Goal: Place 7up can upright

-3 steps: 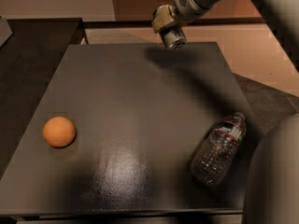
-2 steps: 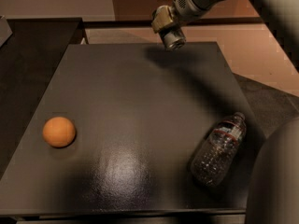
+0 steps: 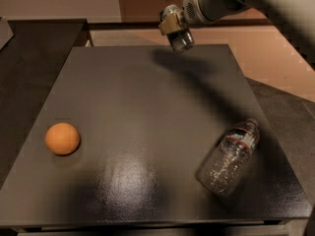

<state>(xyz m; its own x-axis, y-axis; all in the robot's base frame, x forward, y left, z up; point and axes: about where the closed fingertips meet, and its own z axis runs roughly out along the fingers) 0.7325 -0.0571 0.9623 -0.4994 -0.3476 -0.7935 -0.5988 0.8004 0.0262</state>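
Note:
My gripper [image 3: 173,27] is at the far edge of the dark table [image 3: 147,107], right of centre, at the end of the white arm coming in from the upper right. It is shut on the 7up can [image 3: 181,40], a small silvery-grey can. The can hangs tilted between the fingers, just above the table's back edge, with its lower end pointing down and to the right. It casts a shadow on the table right beneath it.
An orange [image 3: 62,138] lies near the table's left edge. A clear crinkled plastic bottle [image 3: 230,156] lies on its side at the front right. A dark counter [image 3: 34,38] stands at the back left.

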